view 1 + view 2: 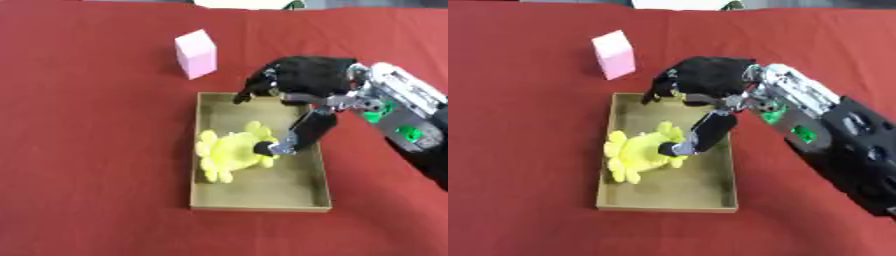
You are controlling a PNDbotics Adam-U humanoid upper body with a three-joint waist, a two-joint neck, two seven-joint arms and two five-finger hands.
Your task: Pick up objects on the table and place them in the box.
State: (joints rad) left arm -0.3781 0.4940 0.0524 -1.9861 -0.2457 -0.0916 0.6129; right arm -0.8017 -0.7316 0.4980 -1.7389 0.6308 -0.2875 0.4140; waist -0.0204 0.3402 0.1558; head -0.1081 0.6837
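Observation:
A yellow, flower-shaped soft toy [226, 152] lies inside the shallow tan box [262, 206], towards its left wall. My right hand [306, 75] hovers over the far end of the box, having come in from the right. Its fingers [249, 92] bend down over the far rim, well apart from the thumb. The thumb [302, 132] stretches down into the box and its tip touches the toy's right edge. Nothing is pinched between thumb and fingers. A pink block [196, 53] stands upright on the red table [87, 150], beyond the box's far left corner. My left hand does not show.
Red cloth covers the whole table. My right forearm [833, 135] crosses the right side above the cloth. The near edge of the box floor [271, 185] is bare.

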